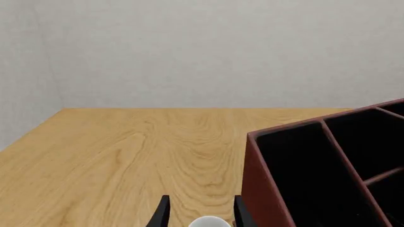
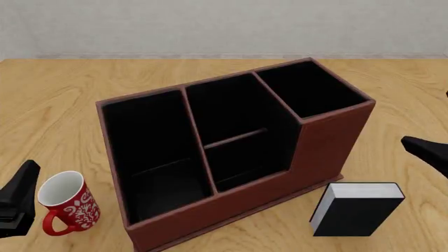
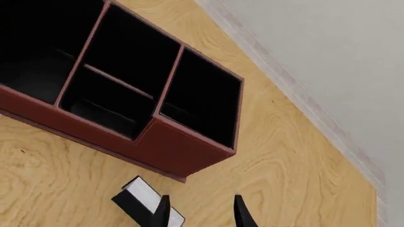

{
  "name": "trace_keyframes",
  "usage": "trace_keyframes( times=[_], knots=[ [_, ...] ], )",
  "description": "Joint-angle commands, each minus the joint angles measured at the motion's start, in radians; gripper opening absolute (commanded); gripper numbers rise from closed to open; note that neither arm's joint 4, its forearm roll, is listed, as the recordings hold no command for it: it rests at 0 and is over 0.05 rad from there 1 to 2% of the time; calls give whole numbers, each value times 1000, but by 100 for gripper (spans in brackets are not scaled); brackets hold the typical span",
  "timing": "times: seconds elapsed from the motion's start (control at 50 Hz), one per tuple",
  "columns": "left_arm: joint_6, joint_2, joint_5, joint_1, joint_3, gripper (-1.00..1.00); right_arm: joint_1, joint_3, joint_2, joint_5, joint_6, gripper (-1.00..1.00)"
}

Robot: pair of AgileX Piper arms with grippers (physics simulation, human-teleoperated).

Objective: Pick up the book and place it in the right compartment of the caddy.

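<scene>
The book [image 2: 357, 207], black with white page edges, stands upright on the table just in front of the caddy's right end; the right wrist view shows the book [image 3: 142, 204] beside one finger. The reddish-brown caddy [image 2: 329, 142] stands mid-table, its narrow, deep right compartment [image 2: 311, 89] empty and dark, also in the right wrist view [image 3: 202, 94]. My right gripper [image 3: 202, 213] is open, hovering above the table just right of the book; the front view shows it [image 2: 427, 152] at the right edge. My left gripper [image 1: 202, 213] is open at the far left [image 2: 20, 197].
A red mug [image 2: 66, 207] with a white interior stands left of the caddy, right beside my left gripper; its rim [image 1: 209, 221] shows between the left fingers. A grey wall runs along the table's far edge.
</scene>
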Motion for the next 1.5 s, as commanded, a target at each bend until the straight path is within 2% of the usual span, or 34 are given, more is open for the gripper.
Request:
trace_keyframes(
  times=[0.02,0.28,0.36,0.42,0.64,0.8,1.12,1.36,1.5],
  knots=[
    [0,0,0,0,0,100,5,-73,48,94,-68,100],
    [0,0,0,0,0,100,12,-152,88,212,-128,100],
    [0,0,0,0,0,100,39,-157,92,252,-165,100],
    [0,0,0,0,0,100,54,-177,105,263,-147,100],
    [0,0,0,0,0,100,78,-217,166,328,-172,100],
    [0,0,0,0,0,100,82,-204,182,367,-188,100],
    [0,0,0,0,0,100,71,-192,237,372,-224,100],
    [0,0,0,0,0,100,69,-191,290,329,-220,100],
    [0,0,0,0,0,100,83,-152,292,312,-197,100]
  ],
)
